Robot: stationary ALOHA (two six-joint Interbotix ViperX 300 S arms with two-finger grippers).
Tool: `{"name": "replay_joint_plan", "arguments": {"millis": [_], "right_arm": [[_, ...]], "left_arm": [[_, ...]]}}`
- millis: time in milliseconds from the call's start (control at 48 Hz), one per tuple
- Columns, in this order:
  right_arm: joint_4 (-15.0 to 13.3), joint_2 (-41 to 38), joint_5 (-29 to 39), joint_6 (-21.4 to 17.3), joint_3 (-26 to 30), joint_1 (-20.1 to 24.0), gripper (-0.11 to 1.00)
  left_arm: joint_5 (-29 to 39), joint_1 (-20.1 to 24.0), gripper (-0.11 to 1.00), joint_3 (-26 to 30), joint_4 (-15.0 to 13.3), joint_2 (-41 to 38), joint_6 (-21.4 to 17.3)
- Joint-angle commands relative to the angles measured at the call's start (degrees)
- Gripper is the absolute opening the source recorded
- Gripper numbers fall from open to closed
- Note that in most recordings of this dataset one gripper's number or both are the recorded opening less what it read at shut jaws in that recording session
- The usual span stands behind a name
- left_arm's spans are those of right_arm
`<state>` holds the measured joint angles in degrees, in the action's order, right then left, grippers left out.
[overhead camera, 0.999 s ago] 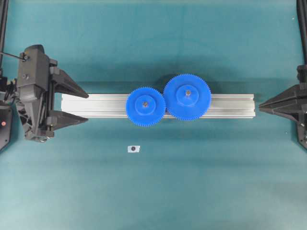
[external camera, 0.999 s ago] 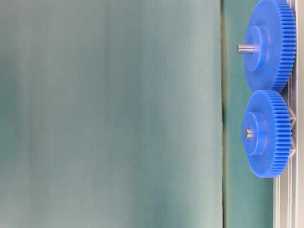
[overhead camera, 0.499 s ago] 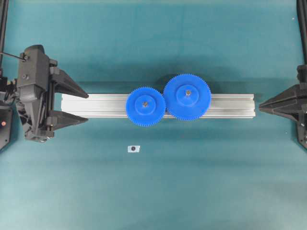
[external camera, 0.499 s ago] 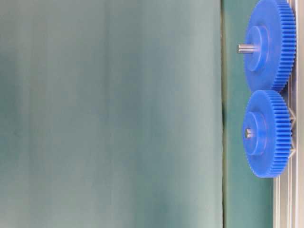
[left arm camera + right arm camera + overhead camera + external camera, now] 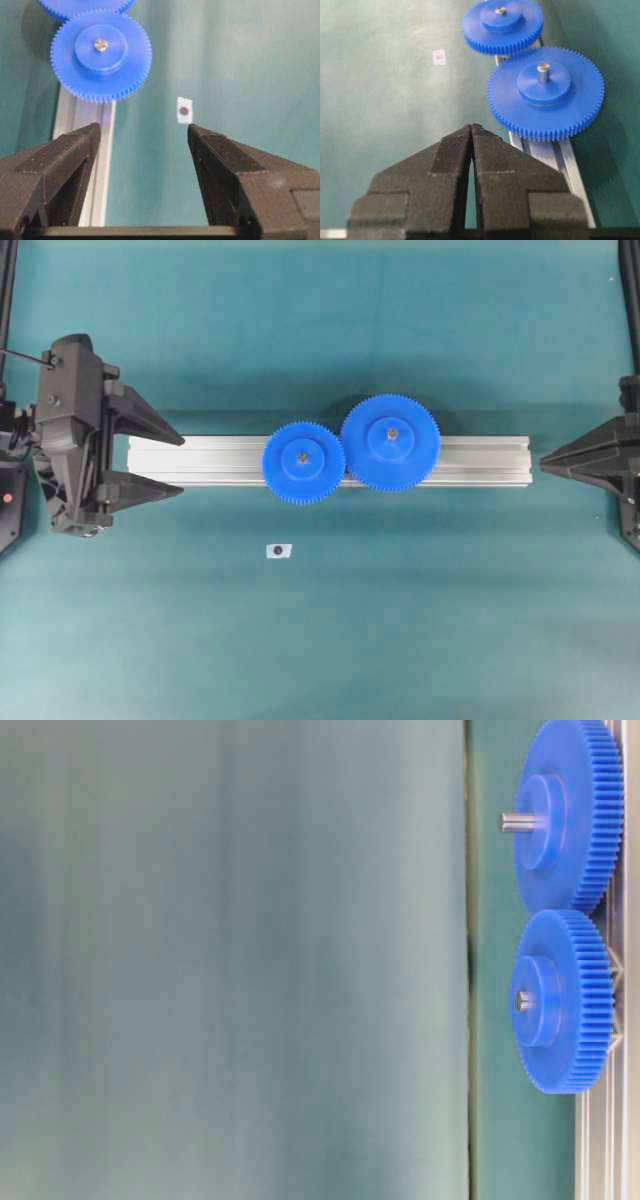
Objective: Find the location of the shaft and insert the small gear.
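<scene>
Nothing had moved since the earlier frames; gears, rail and both arms lay exactly as before. The small gear (image 5: pixel 303 462) sat on the aluminium rail (image 5: pixel 200 460), its teeth meshed with the larger gear (image 5: pixel 390 442) beside it. A grey metal tip, the shaft (image 5: pixel 100 45), showed in its hub hole, about flush with the hub face, while the larger gear's own pin (image 5: pixel 543 72) stood well proud of its hub. In the table-level view the small gear lay flat and close against the rail, not tilted.

Judged from this, the insertion looked complete: the gear was seated on its pin and engaged with its neighbour, and little seemed left beyond drawing the arms away.

The left gripper (image 5: pixel 172 465) hovered over the rail's left end with its fingers (image 5: pixel 60 155) spread wide and empty, clear of the small gear. The right gripper (image 5: pixel 471 131) waited off the rail's far end, well apart from the gears, its fingers pressed together on nothing. A small white tag with a dark dot (image 5: pixel 279 551) lay alone on the green mat (image 5: pixel 450 620), near the rail.
</scene>
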<state>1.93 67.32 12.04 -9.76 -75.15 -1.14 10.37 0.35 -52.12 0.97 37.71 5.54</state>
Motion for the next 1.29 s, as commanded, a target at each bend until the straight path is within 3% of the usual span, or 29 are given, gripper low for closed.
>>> {"name": "replay_joint_plan", "arguments": {"millis": [0, 229, 1270], "right_arm": [[-0.09, -0.44, -0.53, -0.62, 0.62, -0.09, 0.08], [-0.09, -0.44, -0.53, -0.62, 0.70, -0.09, 0.08], [-0.09, -0.44, -0.62, -0.62, 0.62, -0.09, 0.08]], "left_arm": [[0.70, -0.09, 0.70, 1.23, 0.18, 0.26, 0.09], [5.01, -0.09, 0.70, 2.02, 0.18, 0.35, 0.00], [5.27, -0.09, 0.70, 1.58, 0.18, 0.97, 0.09]]}}
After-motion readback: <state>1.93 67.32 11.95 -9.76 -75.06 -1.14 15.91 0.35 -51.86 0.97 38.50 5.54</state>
